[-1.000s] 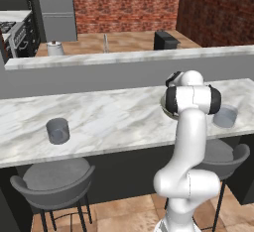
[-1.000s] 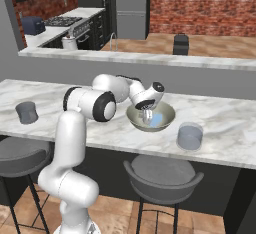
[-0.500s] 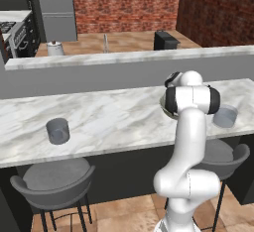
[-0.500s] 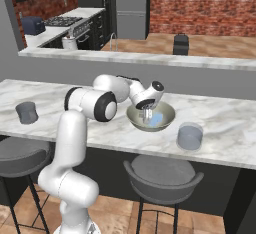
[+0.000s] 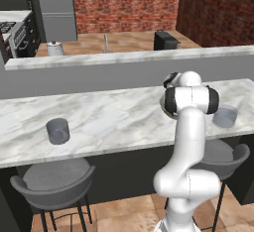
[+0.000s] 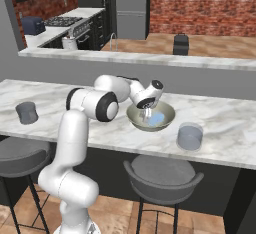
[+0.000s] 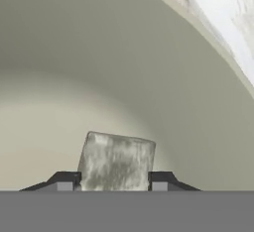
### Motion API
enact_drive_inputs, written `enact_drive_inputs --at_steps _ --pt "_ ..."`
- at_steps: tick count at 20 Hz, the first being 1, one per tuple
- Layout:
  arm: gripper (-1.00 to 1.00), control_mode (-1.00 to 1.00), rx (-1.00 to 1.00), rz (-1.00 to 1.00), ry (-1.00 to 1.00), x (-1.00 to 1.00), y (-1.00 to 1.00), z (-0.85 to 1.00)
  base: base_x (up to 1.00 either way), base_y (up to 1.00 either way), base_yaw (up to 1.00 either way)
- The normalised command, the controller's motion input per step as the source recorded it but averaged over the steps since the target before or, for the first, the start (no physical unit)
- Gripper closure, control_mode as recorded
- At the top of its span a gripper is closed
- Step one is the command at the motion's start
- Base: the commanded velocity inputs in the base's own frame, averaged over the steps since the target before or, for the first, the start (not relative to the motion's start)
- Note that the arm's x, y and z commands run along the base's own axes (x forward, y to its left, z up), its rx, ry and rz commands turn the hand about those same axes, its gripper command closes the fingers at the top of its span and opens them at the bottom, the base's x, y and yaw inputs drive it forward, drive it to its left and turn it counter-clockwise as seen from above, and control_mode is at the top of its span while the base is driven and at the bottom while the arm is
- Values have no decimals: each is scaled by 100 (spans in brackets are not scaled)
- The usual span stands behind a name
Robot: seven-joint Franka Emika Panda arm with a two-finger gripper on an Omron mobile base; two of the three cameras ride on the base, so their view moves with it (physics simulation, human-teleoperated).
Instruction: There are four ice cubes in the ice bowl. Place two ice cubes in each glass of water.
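The supporting surface is a long white-and-grey marble counter (image 6: pixel 220 123), running left to right, with a raised grey ledge (image 6: pixel 150 60) behind it. Three items rest directly on the marble. The ice bowl (image 6: pixel 167 115) sits near the middle of the counter in the right base view. One glass of water (image 6: pixel 190 137) stands just beside the bowl, nearer the front edge. The other glass of water (image 5: pixel 58 131) stands well apart, toward the opposite end, also close to the front edge.
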Motion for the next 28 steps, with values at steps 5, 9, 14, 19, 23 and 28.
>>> enact_drive_inputs --at_steps 5,9,14,19,23,28 --pt "100 -100 0 -8 -1 -5 0 -58 0 0 0" --pt "100 -100 0 -8 -4 -15 0 -38 0 0 0" --pt "100 -100 3 -3 -6 -26 0 -2 0 0 0" --pt "100 -100 2 0 -2 -23 0 6 0 0 0" --pt "100 -100 0 0 0 -11 0 61 0 0 0" --pt "100 -100 1 0 0 0 -2 94 0 0 0"
